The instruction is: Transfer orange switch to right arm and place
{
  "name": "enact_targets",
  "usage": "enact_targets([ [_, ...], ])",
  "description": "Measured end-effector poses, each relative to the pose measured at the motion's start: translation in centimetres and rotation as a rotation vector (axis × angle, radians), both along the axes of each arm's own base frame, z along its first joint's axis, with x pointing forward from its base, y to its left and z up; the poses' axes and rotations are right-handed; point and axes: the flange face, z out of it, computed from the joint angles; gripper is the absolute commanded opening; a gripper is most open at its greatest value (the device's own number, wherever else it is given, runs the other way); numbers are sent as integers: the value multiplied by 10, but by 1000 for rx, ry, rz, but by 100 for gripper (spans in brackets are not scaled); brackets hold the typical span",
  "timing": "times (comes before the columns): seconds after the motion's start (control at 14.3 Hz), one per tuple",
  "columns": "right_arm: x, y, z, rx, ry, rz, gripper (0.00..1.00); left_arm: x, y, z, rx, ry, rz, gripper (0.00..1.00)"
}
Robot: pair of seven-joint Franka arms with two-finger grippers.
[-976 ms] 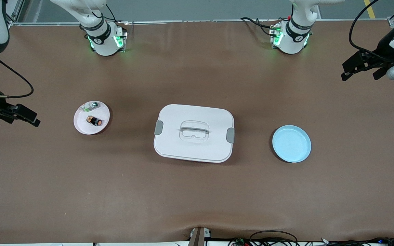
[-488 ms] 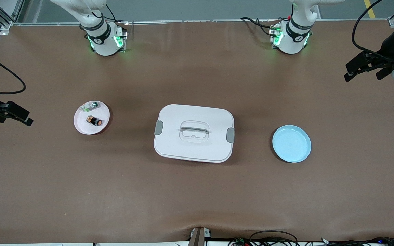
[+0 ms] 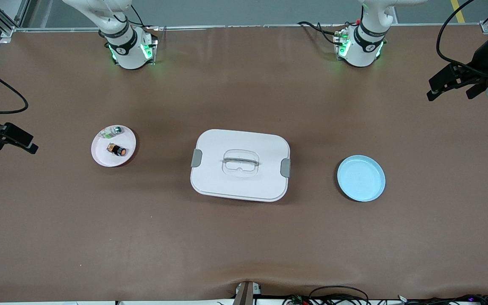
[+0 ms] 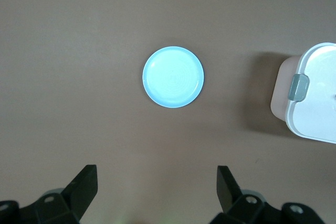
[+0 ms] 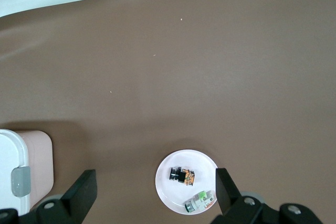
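Observation:
The orange switch (image 3: 117, 150) (image 5: 182, 176), a tiny black cylinder with an orange face, lies on a small white plate (image 3: 100, 156) (image 5: 172, 195) toward the right arm's end of the table. My right gripper (image 3: 13, 142) (image 5: 155, 178) hangs open and empty over the table's edge at that end, well apart from the plate. My left gripper (image 3: 449, 94) (image 4: 156, 176) hangs open and empty over the table's edge at the left arm's end. Below it, in the left wrist view, lies a light blue plate (image 3: 361, 178) (image 4: 173, 77) with nothing on it.
A whitish-clear part with green and silver (image 3: 112, 131) (image 5: 201, 200) shares the white plate with the switch. A white lidded box (image 3: 240, 164) (image 4: 315, 93) (image 5: 21, 171) with grey clasps and a clear handle stands mid-table between the two plates.
My right gripper has drawn away from the white plate toward the table's end. My left gripper has shifted slightly outward. The things on the table have not moved.

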Motion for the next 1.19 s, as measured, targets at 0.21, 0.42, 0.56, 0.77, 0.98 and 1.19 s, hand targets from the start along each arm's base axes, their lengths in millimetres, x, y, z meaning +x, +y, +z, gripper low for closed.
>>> enact_targets([
  [0.21,0,1,-1,0,4,3,100,-2,0,-1,2,14,0,100],
  [0.42,0,7,-2,-2,11,11,100,-2,0,-1,2,21,-1,100],
  [0.56,0,9,-3,-12,16,10,100,-2,0,-2,2,21,0,100],
  [0.77,-2,7,-2,-27,33,1,100,-3,0,-2,3,24,-1,100],
  [0.98,-9,5,-2,-34,94,1,100,-3,0,-2,3,29,-1,100],
  [1.19,-17,7,-3,-47,156,11,100,-3,0,-2,3,30,-2,100],
])
